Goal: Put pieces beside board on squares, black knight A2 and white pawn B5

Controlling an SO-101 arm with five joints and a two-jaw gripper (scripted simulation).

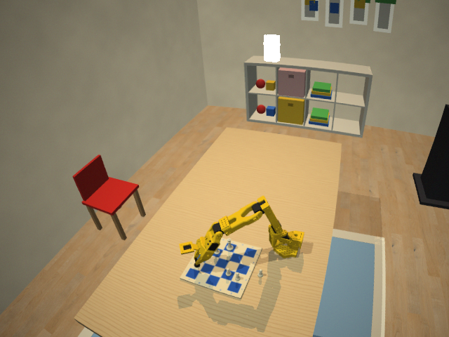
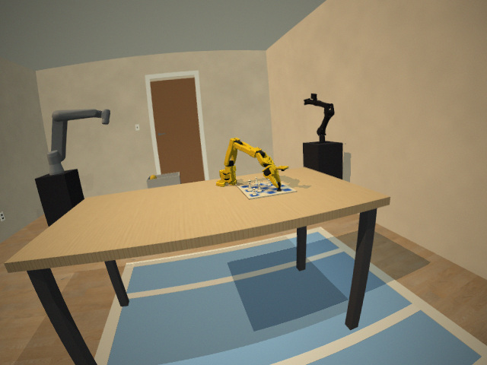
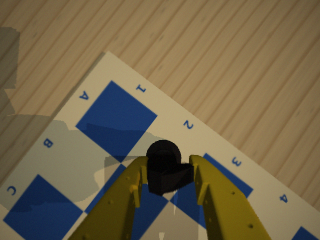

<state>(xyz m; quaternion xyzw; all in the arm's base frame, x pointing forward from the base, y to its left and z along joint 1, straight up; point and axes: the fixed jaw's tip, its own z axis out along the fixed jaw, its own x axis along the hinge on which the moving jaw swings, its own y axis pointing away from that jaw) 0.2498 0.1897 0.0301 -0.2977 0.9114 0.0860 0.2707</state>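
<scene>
The blue and cream chessboard [image 1: 221,268] lies on the table in front of the yellow arm. My gripper [image 3: 167,175] is shut on the black knight [image 3: 166,167] and holds it low over the board's A and B rows near column 2, by the edge with the letters and numbers. In the top view the gripper [image 1: 197,262] reaches down at the board's left side. The white pawn [image 1: 259,272] stands upright on the table just off the board's right edge. Several white pieces stand on the board [image 1: 226,244].
The arm's base [image 1: 286,244] stands at the board's far right corner. A red chair [image 1: 104,190] is left of the table. A shelf [image 1: 308,95] stands at the far wall. Two other robot arms on black pedestals [image 2: 58,184] [image 2: 322,157] flank the table.
</scene>
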